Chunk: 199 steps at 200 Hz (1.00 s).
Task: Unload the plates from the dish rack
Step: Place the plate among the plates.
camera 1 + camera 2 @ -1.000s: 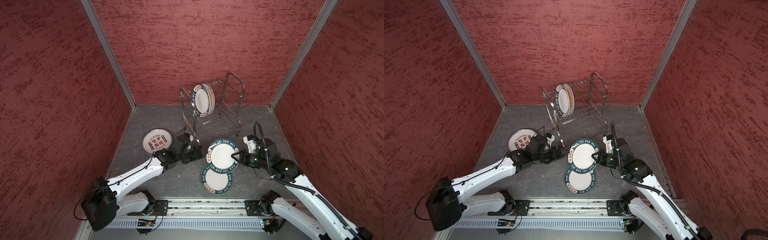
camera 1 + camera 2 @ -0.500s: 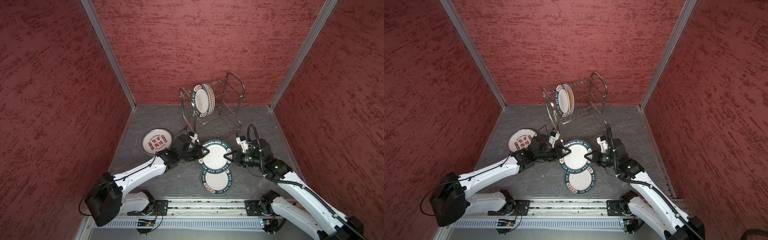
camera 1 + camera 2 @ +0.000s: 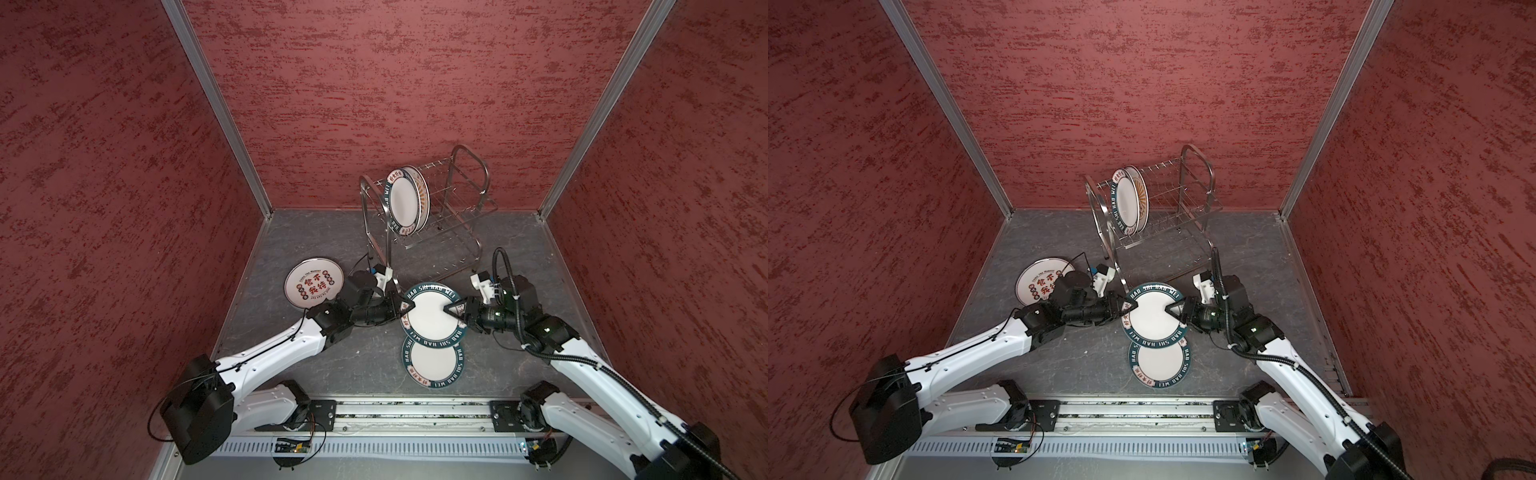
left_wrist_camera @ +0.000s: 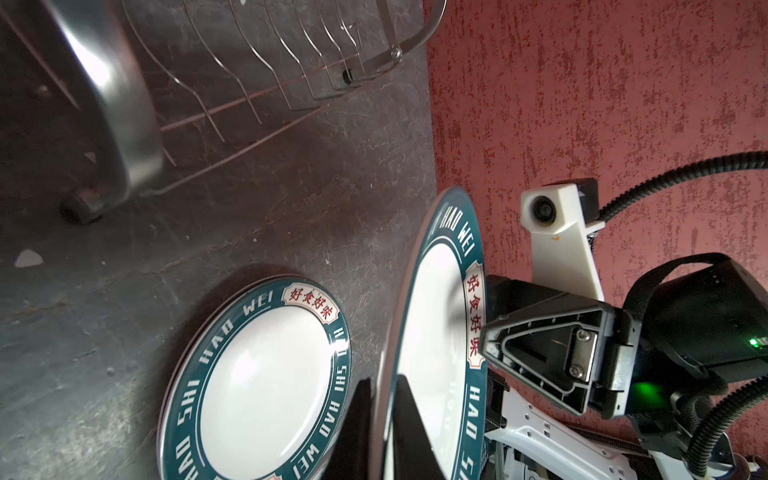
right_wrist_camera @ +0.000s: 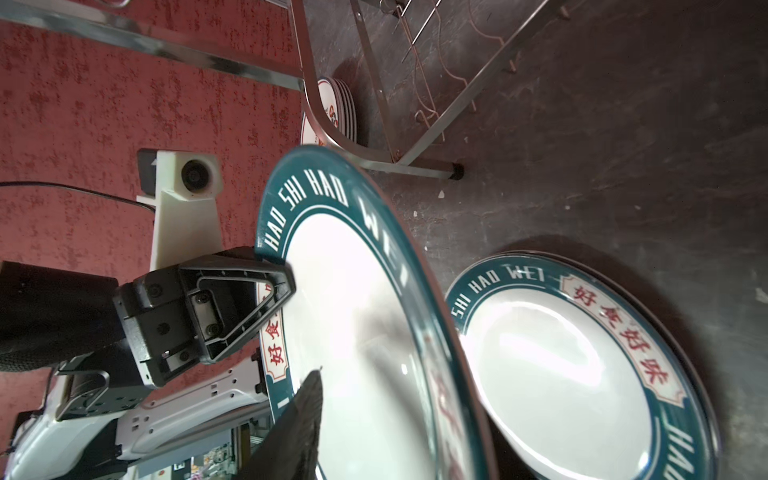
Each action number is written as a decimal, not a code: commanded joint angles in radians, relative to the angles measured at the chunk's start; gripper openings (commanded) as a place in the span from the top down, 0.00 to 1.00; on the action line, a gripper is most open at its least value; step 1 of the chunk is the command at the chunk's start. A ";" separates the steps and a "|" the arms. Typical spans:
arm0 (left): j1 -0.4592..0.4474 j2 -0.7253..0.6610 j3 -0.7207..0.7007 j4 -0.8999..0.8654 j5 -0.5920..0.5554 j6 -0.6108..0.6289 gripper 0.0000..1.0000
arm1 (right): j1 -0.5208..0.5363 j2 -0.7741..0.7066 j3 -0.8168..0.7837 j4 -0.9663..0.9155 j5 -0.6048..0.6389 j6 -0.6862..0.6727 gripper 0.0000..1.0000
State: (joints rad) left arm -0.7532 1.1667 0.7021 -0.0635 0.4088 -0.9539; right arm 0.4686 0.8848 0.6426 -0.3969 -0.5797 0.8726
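Teal-rimmed plate (image 3: 428,322) is pinched by the left claw (image 3: 409,307); whether the right claw (image 3: 447,310) grips is unclear. Held one-sided, it could sag onto the plate below (image 3: 432,362).

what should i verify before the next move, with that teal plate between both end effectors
1. Left end effector clamped on the held plate at its rim: ok.
2. Right end effector free of the opposite rim: cannot tell.
3. Held plate raised above the teal-rimmed plate on the table: ok.
4. Dish rack emptied: not ok, racked plates stand in its upper tier.
5. Left arm clear of the rack's near leg: cannot tell.
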 commanded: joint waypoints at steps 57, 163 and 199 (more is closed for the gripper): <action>-0.060 -0.030 -0.084 -0.166 -0.021 0.016 1.00 | -0.022 0.026 0.300 -0.445 0.436 -0.197 0.37; -0.139 0.123 -0.026 -0.191 -0.099 0.031 1.00 | -0.040 0.048 0.361 -0.499 0.494 -0.233 0.34; -0.152 0.165 0.008 -0.218 -0.119 0.036 0.98 | -0.041 0.052 0.371 -0.499 0.485 -0.241 0.34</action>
State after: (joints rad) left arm -0.8940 1.3201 0.6716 -0.2741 0.3119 -0.9344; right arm 0.4343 0.9371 1.0058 -0.8841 -0.1089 0.6456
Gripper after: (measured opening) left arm 0.091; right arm 0.660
